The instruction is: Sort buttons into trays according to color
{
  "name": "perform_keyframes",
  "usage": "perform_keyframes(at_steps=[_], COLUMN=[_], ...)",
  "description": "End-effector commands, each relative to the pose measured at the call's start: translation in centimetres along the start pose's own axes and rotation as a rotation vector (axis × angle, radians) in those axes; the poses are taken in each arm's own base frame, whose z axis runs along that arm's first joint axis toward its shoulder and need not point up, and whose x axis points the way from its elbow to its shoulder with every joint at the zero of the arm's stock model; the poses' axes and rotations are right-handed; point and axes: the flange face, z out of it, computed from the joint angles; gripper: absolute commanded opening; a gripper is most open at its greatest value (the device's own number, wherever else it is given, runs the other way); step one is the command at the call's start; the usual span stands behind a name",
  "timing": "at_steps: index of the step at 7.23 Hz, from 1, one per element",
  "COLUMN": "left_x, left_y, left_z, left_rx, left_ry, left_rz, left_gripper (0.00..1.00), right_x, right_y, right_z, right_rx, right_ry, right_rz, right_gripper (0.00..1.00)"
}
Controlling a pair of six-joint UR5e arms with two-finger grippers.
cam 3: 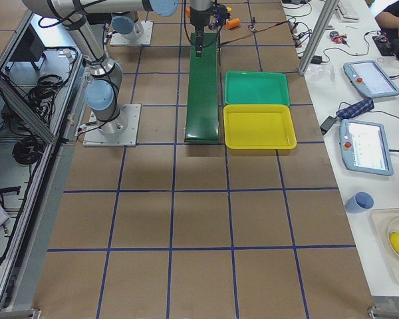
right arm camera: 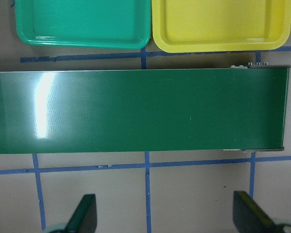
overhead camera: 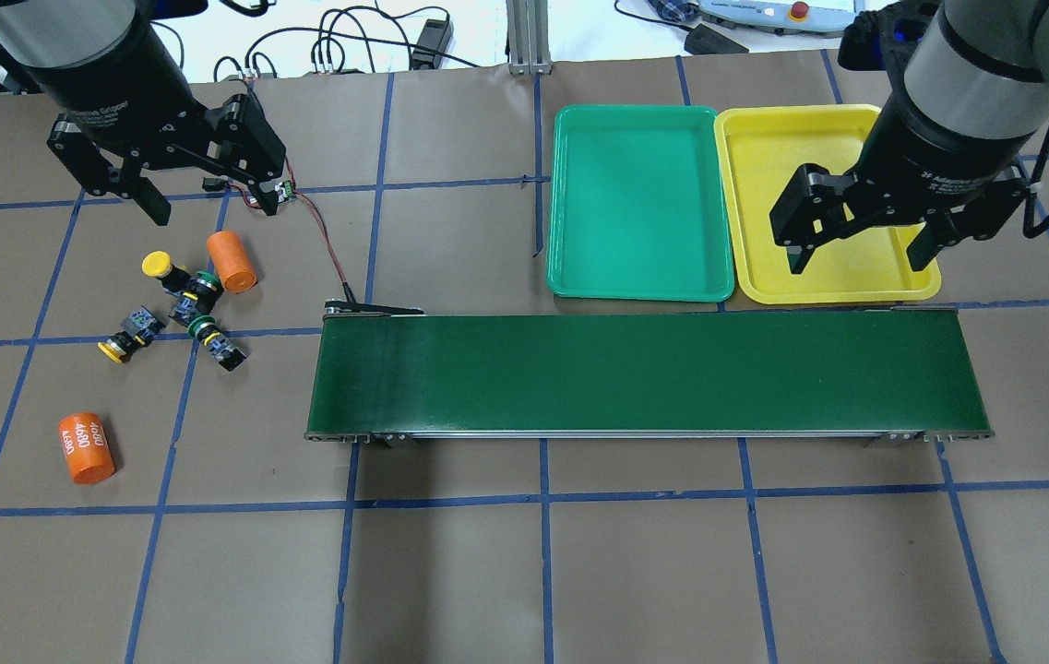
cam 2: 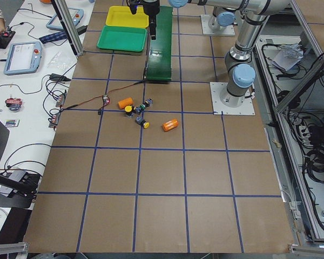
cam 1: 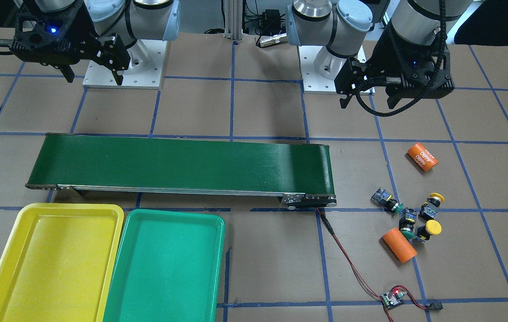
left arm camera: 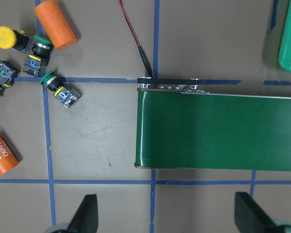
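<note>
Two yellow-capped buttons [overhead camera: 155, 265] [overhead camera: 111, 349] and two green-capped buttons [overhead camera: 204, 281] [overhead camera: 201, 323] lie in a loose cluster on the table's left, also in the left wrist view [left arm camera: 48, 77]. My left gripper [overhead camera: 213, 210] hangs open and empty above the table, near the belt's left end. The green tray [overhead camera: 639, 212] and the yellow tray [overhead camera: 764, 184] stand side by side at the far right, both with nothing in them. My right gripper [overhead camera: 859, 265] hangs open and empty high above the belt.
A long dark green conveyor belt [overhead camera: 644, 373] runs across the middle, in front of the trays. One orange cylinder [overhead camera: 232, 261] lies against the buttons, another [overhead camera: 87, 447] nearer the robot. A red wire runs from the belt's end to a small circuit board [cam 1: 392, 298].
</note>
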Motion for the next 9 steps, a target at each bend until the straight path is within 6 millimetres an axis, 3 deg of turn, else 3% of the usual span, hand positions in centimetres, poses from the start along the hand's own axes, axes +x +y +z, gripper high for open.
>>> perform_keyframes(at_steps=[1, 3, 4, 5, 6, 7, 9], left_x=[0.0, -0.2, -1.4, -4.7, -10.3, -17.6, -26.5], left_y=[0.1, 0.4, 0.3, -0.1, -1.0, -1.9, 0.0], left_z=[0.1, 0.7, 1.4, 2.9, 4.6, 7.9, 12.6], left_rx=[0.0, -0.015, -0.032, -0.06, -0.025, -0.022, -0.041], left_ry=[0.0, 0.0, 0.003, 0.011, 0.016, 0.027, 0.051], left_rz=[-0.004, 0.011, 0.059, 0.02, -0.037, -0.112, -0.208], left_gripper=[1.0, 1.0, 1.0, 1.0, 1.0, 1.0, 1.0], right_x=[0.0, -0.1, -0.1, -0.1, -0.1, -0.1, -0.1], right_y=[-0.1, -1.0, -1.4, -1.6, -1.7, -2.1, -4.3], right_z=[0.0, -0.2, -0.1, -0.1, 0.1, 0.9, 2.5], right_rx=[0.006, 0.058, 0.073, 0.075, 0.069, 0.049, 0.056], right_ry=[-0.004, -0.007, -0.006, -0.009, -0.011, -0.006, -0.009], right_rz=[0.007, -0.005, -0.004, -0.001, -0.006, -0.005, 0.004], right_gripper=[1.0, 1.0, 1.0, 1.0, 1.0, 1.0, 1.0])
